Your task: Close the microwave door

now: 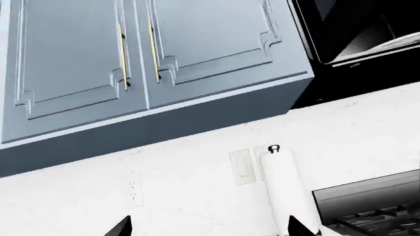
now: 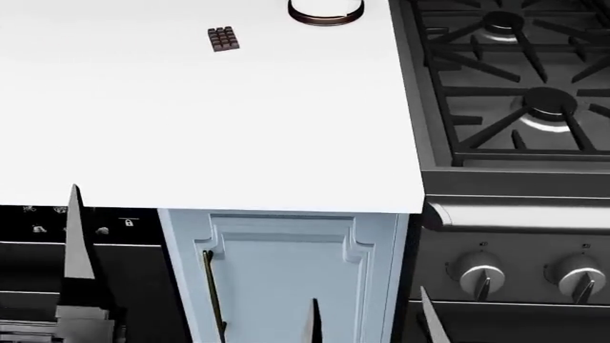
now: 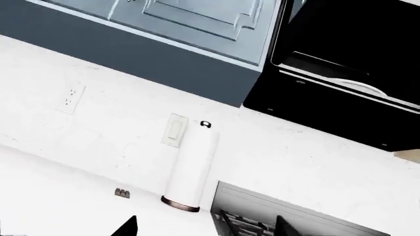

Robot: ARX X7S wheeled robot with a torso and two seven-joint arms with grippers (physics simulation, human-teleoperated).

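The black microwave hangs beside the blue upper cabinets, above the stove. The same microwave shows dark inside a pale outline, with a light curved streak low in it. I cannot tell the microwave door apart from the black body in either wrist view, and it is out of the head view. My left gripper is open, low and far from the microwave, aimed at the white wall. My right gripper is also open and holds nothing. In the head view its thin fingers rise at the bottom edge.
A paper towel roll stands on the white counter beside the gas stove. A chocolate bar lies on the counter. Blue upper cabinets hang left of the microwave. Wall outlet and light switch are on the wall.
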